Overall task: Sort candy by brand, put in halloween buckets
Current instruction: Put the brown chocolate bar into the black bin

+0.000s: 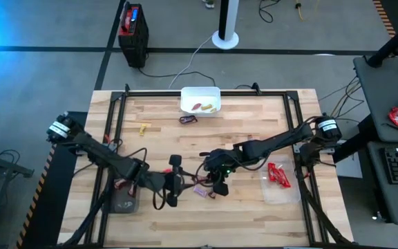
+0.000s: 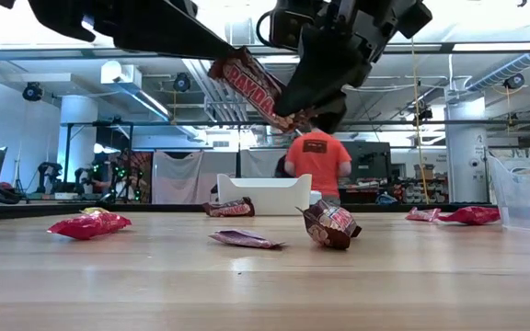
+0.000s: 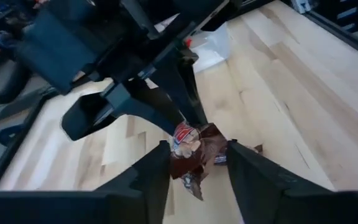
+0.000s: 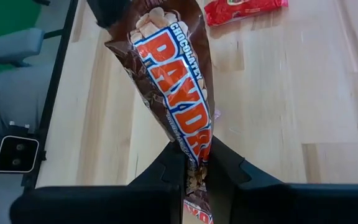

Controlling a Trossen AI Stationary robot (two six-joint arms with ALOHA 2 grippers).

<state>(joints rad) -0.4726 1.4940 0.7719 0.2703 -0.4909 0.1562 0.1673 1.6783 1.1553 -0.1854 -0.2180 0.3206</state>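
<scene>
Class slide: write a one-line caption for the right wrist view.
Right gripper shut on a brown PayDay candy bar, held above the wooden table.

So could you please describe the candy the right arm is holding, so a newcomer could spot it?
Start at the wooden table and find the right tool near its middle. Pinched in it, lifted off the wood, hangs a brown Payday bar. Unlike the loose candies lying flat, it is the only one in the air.

Between the parted left gripper [image 3: 199,167] fingers, a brown crinkled candy wrapper [image 3: 188,152] hangs above the wooden desk [image 3: 278,93].
</scene>
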